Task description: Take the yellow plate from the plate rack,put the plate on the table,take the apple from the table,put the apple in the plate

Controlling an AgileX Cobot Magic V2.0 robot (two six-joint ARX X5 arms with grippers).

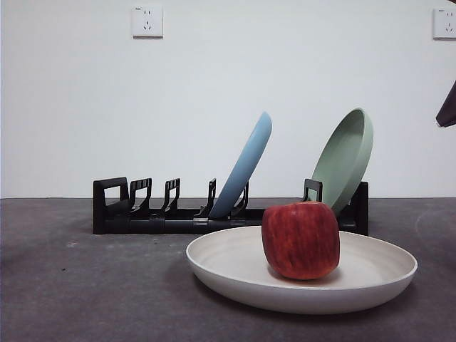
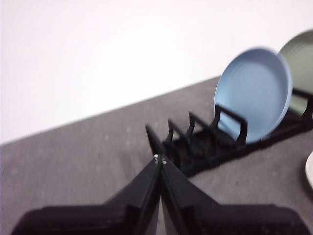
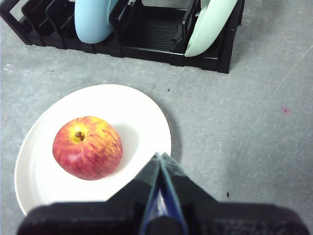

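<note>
on the counter (image 1: pixel 71 285) the black plate rack (image 1: pixel 171 217) holds a light blue plate (image 1: pixel 246 167) and a pale green plate (image 1: pixel 345 157), both leaning in its slots. in front, the yellow plate (image 1: pixel 235 263) lies flat with the apple (image 1: pixel 301 240) sitting inside it. the left claw (image 2: pixel 160 159) and right claw (image 3: pixel 160 155) are each pressed together, holding nothing.
</note>
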